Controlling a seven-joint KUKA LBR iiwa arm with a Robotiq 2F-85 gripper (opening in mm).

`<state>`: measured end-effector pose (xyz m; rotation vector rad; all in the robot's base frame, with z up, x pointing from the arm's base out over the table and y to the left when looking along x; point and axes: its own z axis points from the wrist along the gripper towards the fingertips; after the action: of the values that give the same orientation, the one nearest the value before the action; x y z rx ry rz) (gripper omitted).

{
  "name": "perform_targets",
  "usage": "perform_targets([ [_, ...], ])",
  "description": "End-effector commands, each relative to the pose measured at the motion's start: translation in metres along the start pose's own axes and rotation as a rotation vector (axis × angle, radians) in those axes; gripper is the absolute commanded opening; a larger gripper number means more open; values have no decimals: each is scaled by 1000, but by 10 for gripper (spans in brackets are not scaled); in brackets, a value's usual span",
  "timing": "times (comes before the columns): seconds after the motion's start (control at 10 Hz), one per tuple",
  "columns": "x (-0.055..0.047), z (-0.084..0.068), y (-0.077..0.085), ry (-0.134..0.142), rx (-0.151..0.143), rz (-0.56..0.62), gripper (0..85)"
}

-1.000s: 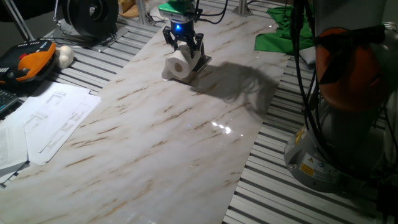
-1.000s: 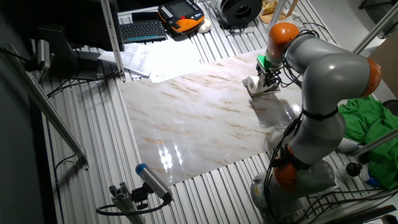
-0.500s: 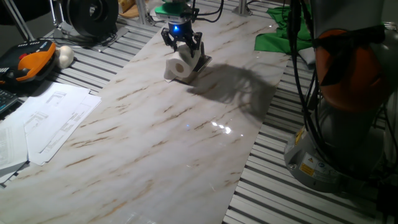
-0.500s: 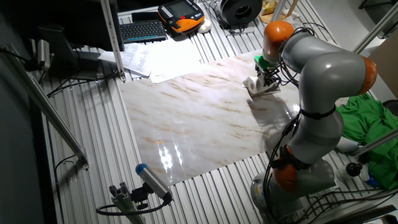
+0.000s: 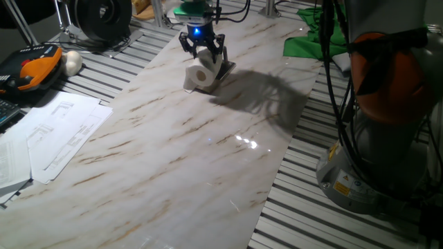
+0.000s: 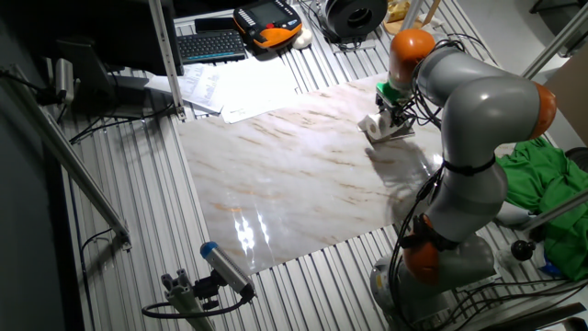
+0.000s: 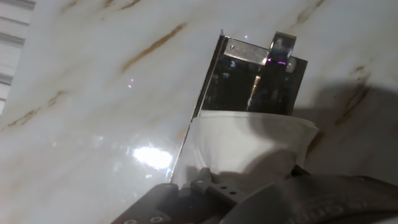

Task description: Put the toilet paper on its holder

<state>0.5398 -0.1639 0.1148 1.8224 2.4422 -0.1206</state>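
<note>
The white toilet paper (image 5: 200,75) is at the far end of the marble board, tilted, with its hollow core facing the camera. The holder (image 5: 224,68) shows as a dark flat base right behind the roll. In the hand view the dark base (image 7: 249,84) and its thin metal bar (image 7: 282,48) lie just beyond the roll (image 7: 249,146). My gripper (image 5: 203,54) comes down from above with its fingers on either side of the roll's top, shut on it. The other fixed view shows the gripper (image 6: 393,108) and the roll (image 6: 375,124) at the board's far right.
A small white ball (image 5: 72,62) and an orange pendant (image 5: 31,70) lie at the left on the slatted table. Papers (image 5: 59,131) lie beside the board's left edge. A green cloth (image 5: 310,40) is at the back right. The robot's base (image 5: 387,138) stands at the right.
The gripper and the roll have stayed in about the same place. The holder has not moved.
</note>
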Motion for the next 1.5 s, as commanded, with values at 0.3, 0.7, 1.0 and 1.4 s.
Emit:
perform_targets([
  [0.3, -13, 6, -9, -14, -28, 30, 0],
  [0.7, -32, 3, -14, 12, -25, 5, 0],
  [1.0, -43, 5, -19, 6, -36, -18, 0],
  [1.4, -58, 7, -28, 25, -49, -40, 0],
])
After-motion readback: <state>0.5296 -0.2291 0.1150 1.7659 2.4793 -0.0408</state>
